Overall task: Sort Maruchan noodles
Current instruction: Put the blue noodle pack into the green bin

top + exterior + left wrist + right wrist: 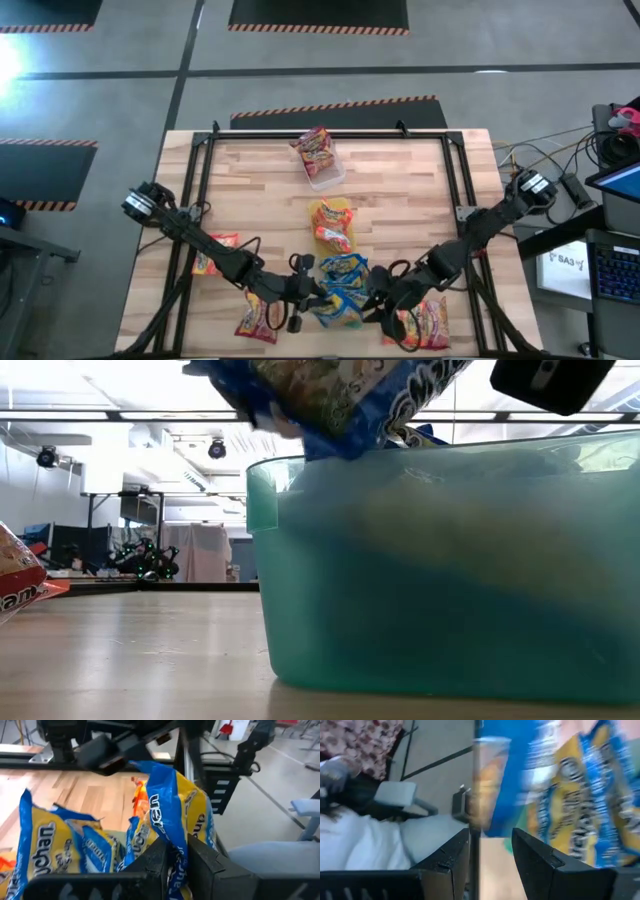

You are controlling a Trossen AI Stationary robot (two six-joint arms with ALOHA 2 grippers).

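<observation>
Several blue/yellow packets (340,290) piled in green tray (440,570) at counter (400,200) front. Left end effector (175,862) clenched on one blue packet (172,815) above pile. Right end effector (490,852) w/ fingers parted, beside the pile, grasping nothing.

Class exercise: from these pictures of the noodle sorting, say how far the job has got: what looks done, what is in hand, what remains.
Looks done: a red packet in the clear tray, orange packets in the middle tray, blue packets piled in the green tray.
In hand: the left gripper is shut on a blue packet above that pile; the right gripper is beside it.
Left: red packets lying loose along the near edge.
</observation>
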